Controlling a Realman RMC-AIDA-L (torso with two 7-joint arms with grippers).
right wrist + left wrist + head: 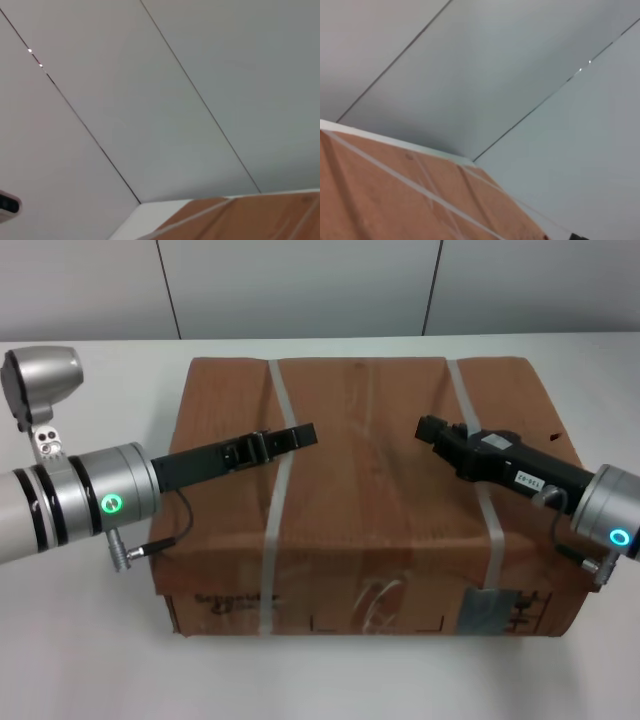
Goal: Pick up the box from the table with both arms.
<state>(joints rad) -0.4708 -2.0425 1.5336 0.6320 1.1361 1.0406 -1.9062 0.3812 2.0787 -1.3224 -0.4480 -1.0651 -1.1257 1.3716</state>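
Table (90, 660): white, wide; carried the box. Box (370, 500): brown, two straps, sat mid-table, unlifted. Left gripper (300, 434): over the box top; we could not tell its opening. Right gripper (428, 427): also over the box top; its opening likewise we could not tell. Risk we judged: both sat above, not beside, the box; uneven side pressure could tilt or drop it.

Even, bright, diffuse light falls on the large brown strapped cardboard box (370, 490), casting only a faint soft shadow on the plain white table (100, 660) beneath its front edge.
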